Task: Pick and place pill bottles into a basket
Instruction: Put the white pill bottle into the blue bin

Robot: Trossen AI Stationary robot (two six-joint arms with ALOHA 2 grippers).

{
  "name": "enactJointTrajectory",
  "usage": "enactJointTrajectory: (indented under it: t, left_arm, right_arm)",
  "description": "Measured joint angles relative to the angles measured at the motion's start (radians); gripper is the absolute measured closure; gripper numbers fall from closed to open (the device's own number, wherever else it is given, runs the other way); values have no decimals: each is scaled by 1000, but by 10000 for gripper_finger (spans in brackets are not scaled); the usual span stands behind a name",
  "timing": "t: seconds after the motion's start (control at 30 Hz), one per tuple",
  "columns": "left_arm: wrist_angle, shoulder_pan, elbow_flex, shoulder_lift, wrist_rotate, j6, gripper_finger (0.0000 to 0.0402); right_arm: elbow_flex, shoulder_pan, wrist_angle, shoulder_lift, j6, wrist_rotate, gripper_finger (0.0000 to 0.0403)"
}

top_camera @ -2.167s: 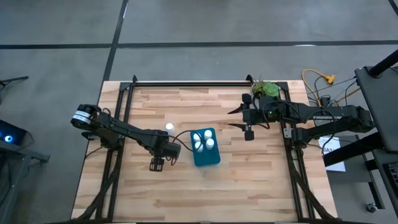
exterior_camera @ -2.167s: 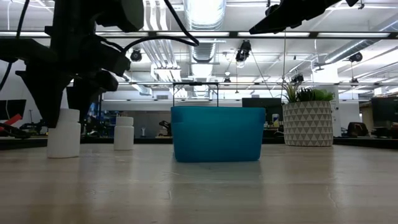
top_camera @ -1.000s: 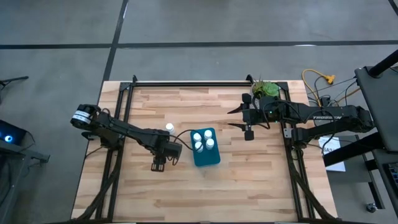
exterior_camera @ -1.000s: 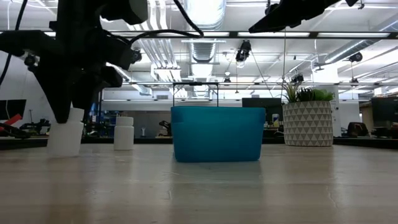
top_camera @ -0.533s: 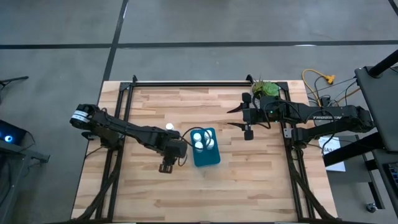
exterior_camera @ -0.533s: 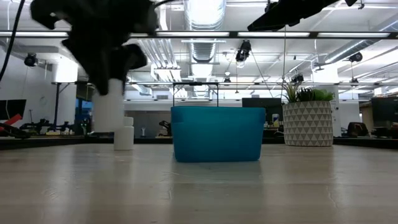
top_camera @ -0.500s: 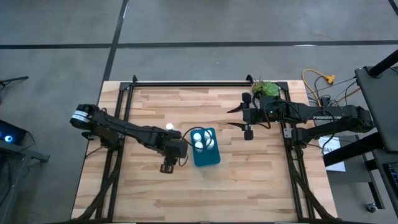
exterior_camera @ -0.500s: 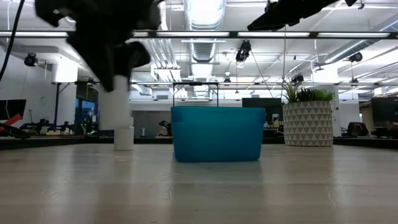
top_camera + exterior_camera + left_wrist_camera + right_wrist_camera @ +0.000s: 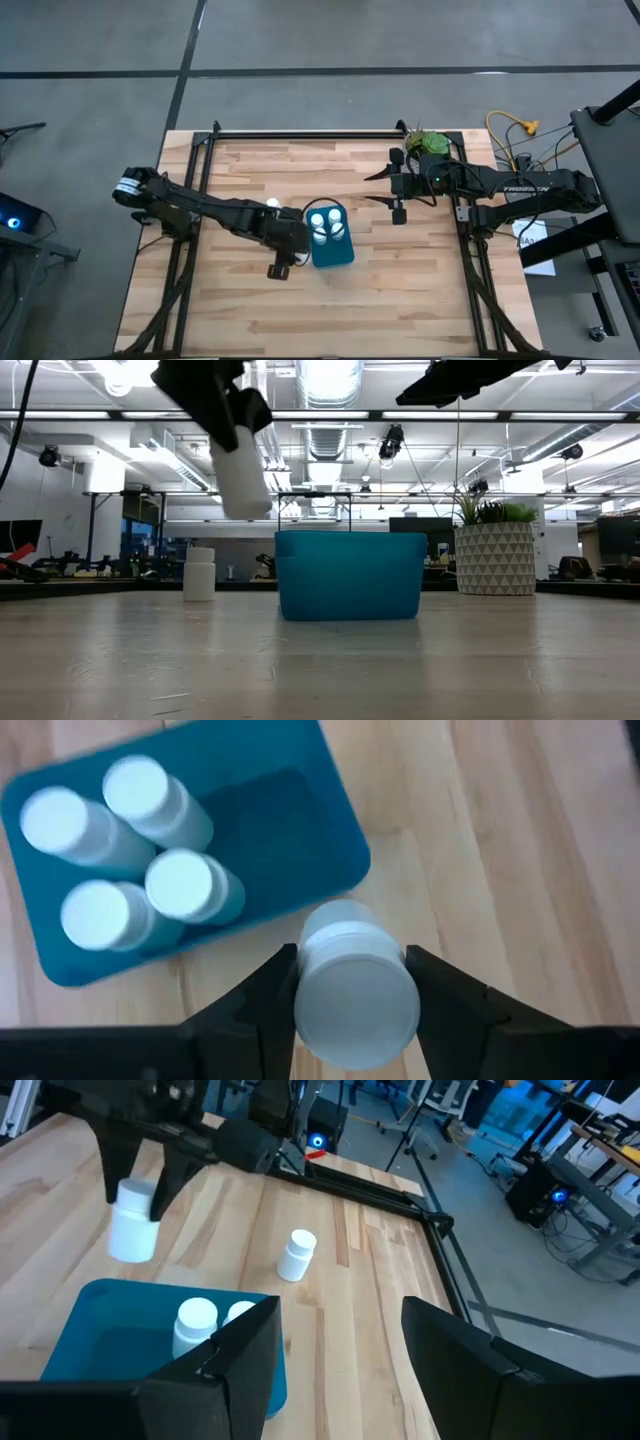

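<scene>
My left gripper [image 9: 282, 267] is shut on a white pill bottle [image 9: 243, 480], held in the air just left of the teal-blue basket [image 9: 336, 252], near its front corner. The bottle also shows in the left wrist view [image 9: 355, 990]. Several white-capped bottles [image 9: 150, 860] stand upright in the basket. One more bottle [image 9: 272, 204] stands on its base on the table, left of the basket and farther back. My right gripper [image 9: 385, 190] is open and empty, high over the table to the right of the basket. My left gripper pinches the bottle's upper part [image 9: 305, 982] between its two fingers [image 9: 262, 1002], one on each side. The fingers come from above, pointing down. The bottle hangs below them, slightly tilted and clear of the table, its lower end [image 9: 248, 508] above the basket's rim height.
A white patterned pot with a green plant [image 9: 428, 143] stands at the table's far right, behind my right arm. Black frame rails run along the table's left, right and far edges. Bare wood lies in front of the basket.
My left gripper has lifted the bottle off the table and carried it up and toward the table's right, to the basket. The bottle stood upright on the table a second ago; it now hangs tilted, well clear of the table.
</scene>
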Motion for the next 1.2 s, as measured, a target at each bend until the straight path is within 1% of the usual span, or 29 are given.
enactJointTrajectory:
  t: [0.3, 0.4, 0.57, 0.67, 1.03, 1.2]
  left_arm:
    - [-2, 7, 111, 12, -2, 51, 258]
    - [-12, 18, 130, 35, -1, 52, 258]
    - [-73, 37, 157, 99, -3, 55, 258]
    - [-91, 43, 180, 133, -5, 69, 258]
    - [-108, 54, 272, 178, -20, 88, 258]
    - [-132, 56, 301, 222, -22, 101, 258]
  right_arm:
    - [0, 1, 0, 0, 0, 0, 200]
    - [0, 0, -2, 0, 0, 0, 200]
    - [0, 0, -7, -1, 0, 7, 200]
    - [0, 0, -9, -1, 0, 26, 200]
    - [0, 0, -15, -1, 0, 26, 200]
    - [0, 0, -15, -1, 0, 26, 200]
